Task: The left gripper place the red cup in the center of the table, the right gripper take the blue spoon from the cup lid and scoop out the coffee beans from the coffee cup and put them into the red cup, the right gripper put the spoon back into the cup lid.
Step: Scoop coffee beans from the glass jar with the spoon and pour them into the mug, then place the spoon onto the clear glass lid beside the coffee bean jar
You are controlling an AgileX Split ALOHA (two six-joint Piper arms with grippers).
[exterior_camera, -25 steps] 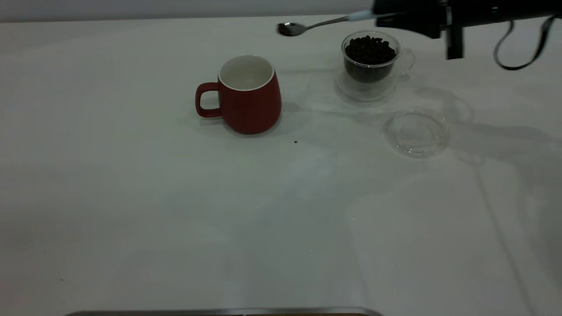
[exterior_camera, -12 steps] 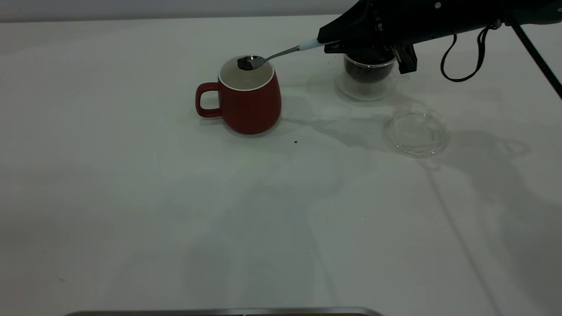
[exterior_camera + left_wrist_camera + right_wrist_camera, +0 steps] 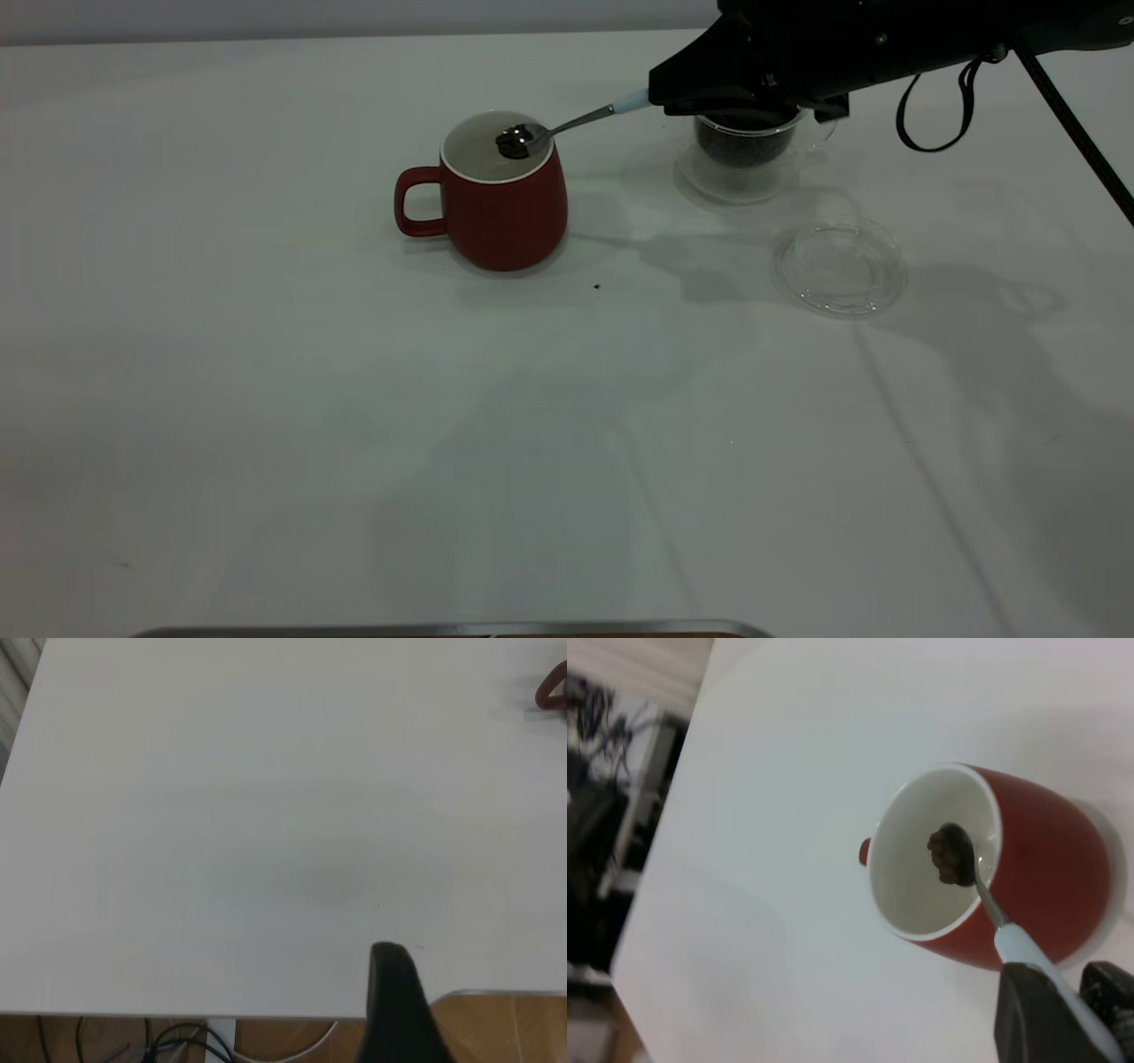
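White tabletop (image 3: 266,399) carries the red cup (image 3: 503,208) near its middle, so that step is judged done. The blue spoon (image 3: 567,124), clamped by its handle in the right tool (image 3: 682,93), is held over the cup mouth with coffee beans (image 3: 950,855) still aboard; tipping and return to the cup lid (image 3: 840,268) remain. Compared with half a second earlier, the spoon bowl is lowered and nearer the cup's centre. The left tool (image 3: 399,1010) is parked apart; it is open.

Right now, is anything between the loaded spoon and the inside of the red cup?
Nothing visible. The right gripper holds the blue spoon with its bowl of coffee beans directly over the red cup, whose open mouth is uncovered.
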